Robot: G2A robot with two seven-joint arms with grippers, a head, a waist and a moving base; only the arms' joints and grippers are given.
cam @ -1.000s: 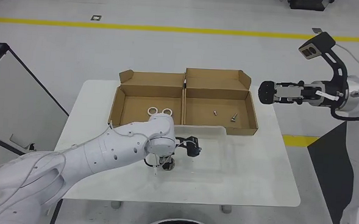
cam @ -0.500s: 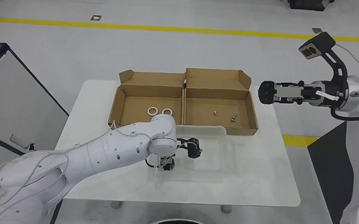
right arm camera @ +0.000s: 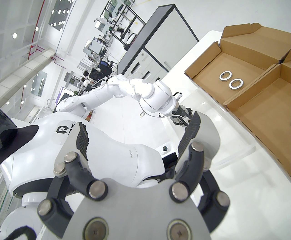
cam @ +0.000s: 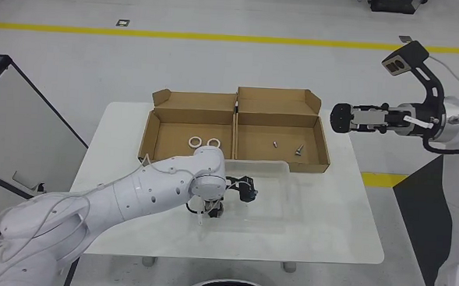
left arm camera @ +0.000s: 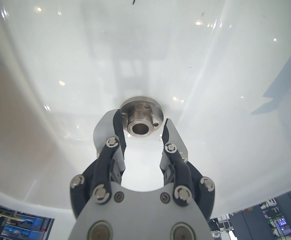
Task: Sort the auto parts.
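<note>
The left claw (left arm camera: 142,130) hung low over a clear plastic tray (cam: 289,194) at the near middle of the white counter (cam: 338,227). Its jaws stood apart and straddled a flanged metal hub (left arm camera: 141,114). The hub sat upright on the tray floor with its bore facing up. One pad (left arm camera: 119,127) lay against the side of the hub, and the other pad (left arm camera: 165,130) stood just beside the flange rim, so the part was not clamped. In the top view the hub (cam: 213,212) showed just under the left wrist, near the tray's left end. Behind the tray sat an open cardboard box (cam: 146,135) with two compartments side by side. The left compartment held two white rings (cam: 192,142) (cam: 212,143), lying flat and close together. The right compartment held two small metal fasteners (cam: 275,143) (cam: 298,150), a little apart from each other. The right claw (cam: 338,117) was held level in the air just off the box's right end. Its jaws were spread wide with nothing between them, as its own wrist view (right arm camera: 138,123) made plain.
</note>
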